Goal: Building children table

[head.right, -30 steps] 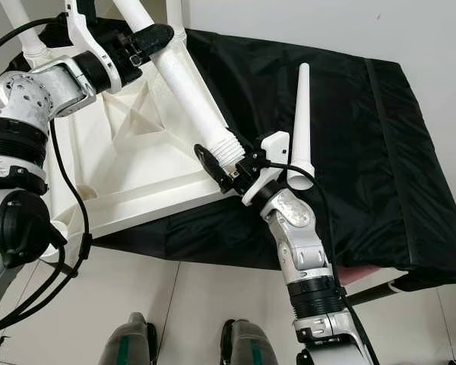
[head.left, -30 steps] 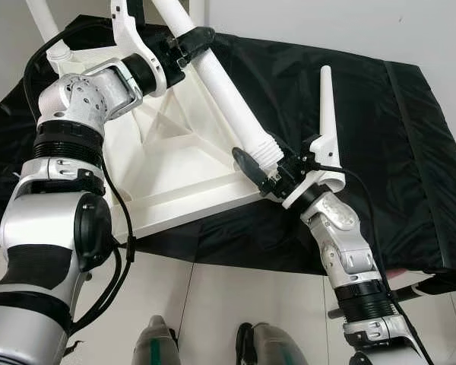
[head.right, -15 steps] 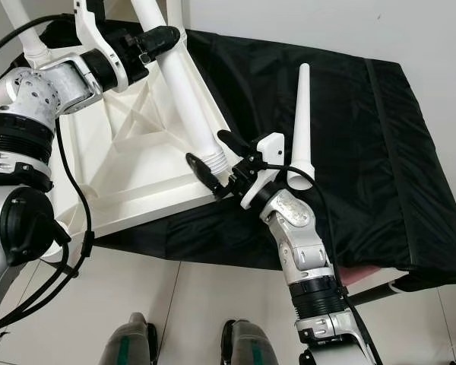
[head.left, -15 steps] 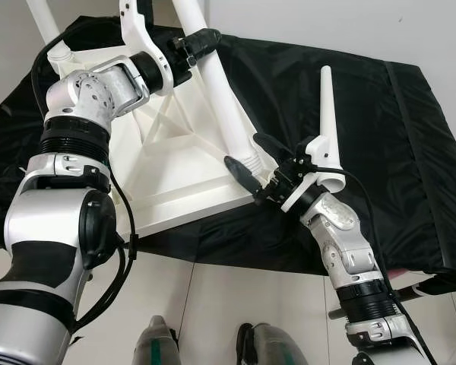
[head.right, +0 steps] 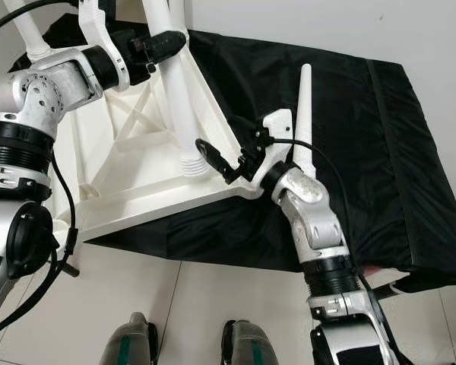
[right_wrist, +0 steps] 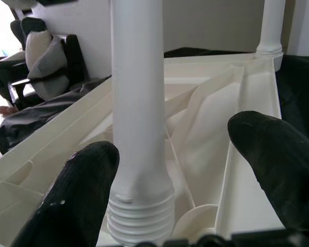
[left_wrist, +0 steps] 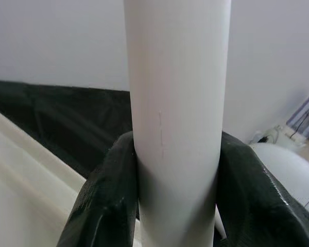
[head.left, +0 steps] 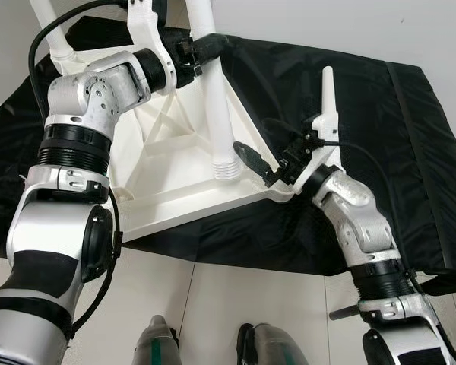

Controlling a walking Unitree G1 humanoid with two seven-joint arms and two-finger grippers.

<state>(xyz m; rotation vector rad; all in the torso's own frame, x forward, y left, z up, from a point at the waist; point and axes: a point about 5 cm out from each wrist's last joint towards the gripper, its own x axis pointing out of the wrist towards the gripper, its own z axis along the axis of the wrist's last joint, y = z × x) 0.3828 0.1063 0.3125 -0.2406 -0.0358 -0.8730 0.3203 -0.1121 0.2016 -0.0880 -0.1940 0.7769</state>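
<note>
Feet (head.left: pixel 205 346) of the robot stand on pale floor tiles at the near edge of a black cloth (head.left: pixel 410 137) that covers the work surface. On that cloth lies the white children's table top (head.left: pixel 175 163), upside down, its ribbed underside facing up. The right gripper (head.left: pixel 262 156) hangs released at the top's near right corner, fingers spread to either side of the threaded end (right_wrist: pixel 139 218) of a white table leg (head.left: pixel 216 99) without touching it. That end hovers over the ribbed underside, well to the left of the round corner socket. The leg's long axis stands nearly upright, leaning a little toward the far side. Higher up, the left gripper (head.right: pixel 167 39) is clenched around the leg's smooth shaft. A loose tapered leg (head.left: pixel 328 99) lies behind the right wrist. At the far left corner another leg (head.right: pixel 21 26) already stands in place. Judging by this, the threads need bringing over to the socket.
</note>
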